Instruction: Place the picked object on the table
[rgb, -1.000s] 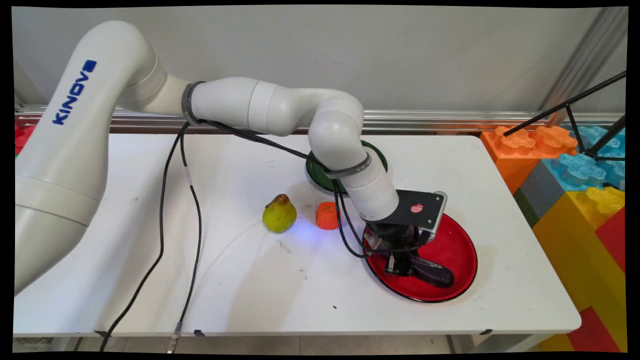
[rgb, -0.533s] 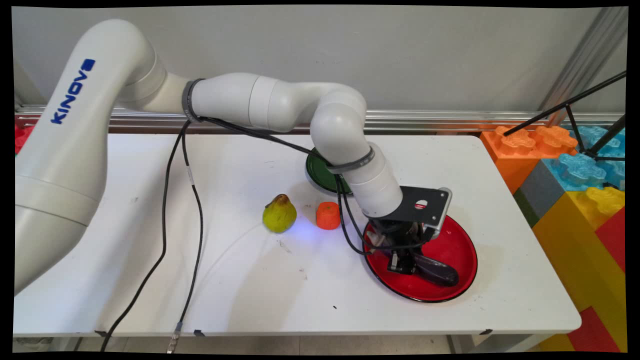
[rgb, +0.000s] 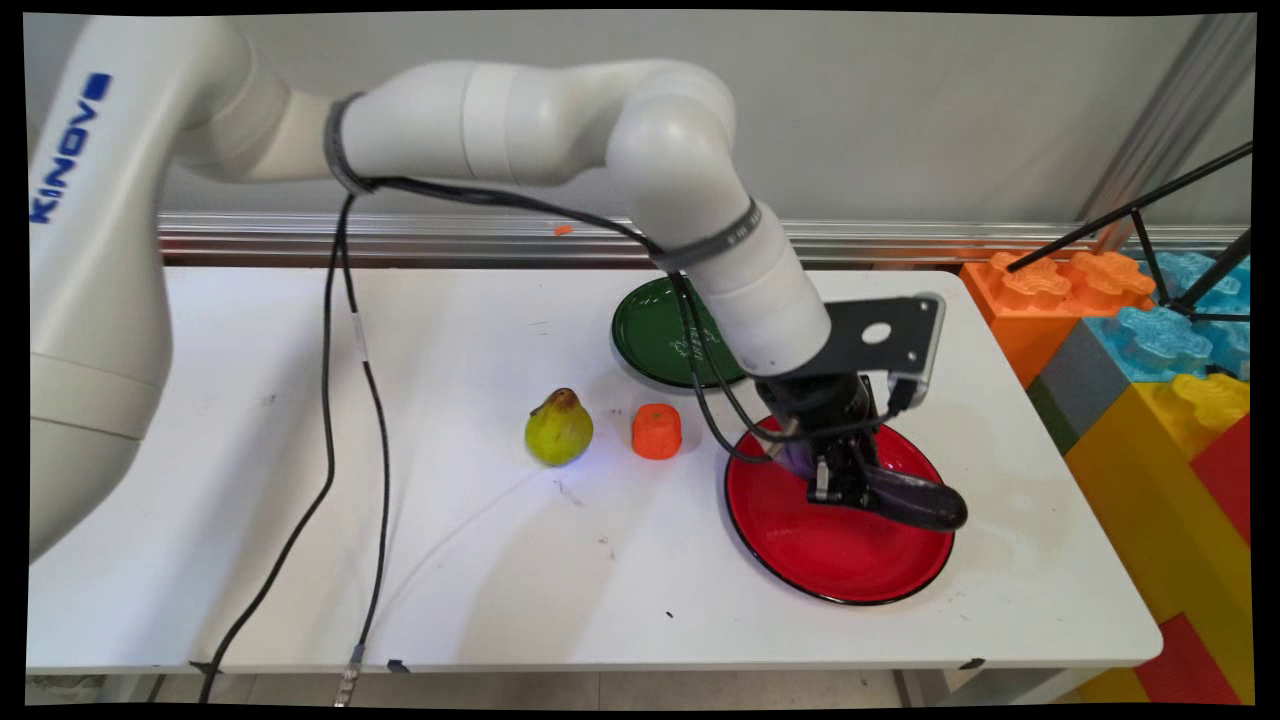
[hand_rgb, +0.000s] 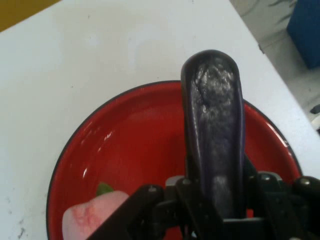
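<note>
My gripper (rgb: 838, 482) is shut on a dark purple eggplant (rgb: 915, 503), which sticks out to the right, lifted a little above a red plate (rgb: 840, 565). In the hand view the eggplant (hand_rgb: 215, 125) runs up from between the black fingers (hand_rgb: 192, 192), with the red plate (hand_rgb: 130, 145) beneath it. A pink peach-like fruit (hand_rgb: 92, 217) with a green leaf lies on the plate at the lower left of that view, beside the gripper (hand_rgb: 220, 197).
A green plate (rgb: 655, 340) lies behind the arm toward the wall. A green-yellow pear (rgb: 558, 428) and a small orange fruit (rgb: 656, 431) sit left of the red plate. Coloured foam blocks (rgb: 1150, 340) stand past the table's right edge. Black cables (rgb: 340, 450) hang over the left half.
The arm has risen and shifted slightly right, and the eggplant has come up off the red plate in the gripper. More of the green plate is uncovered.
</note>
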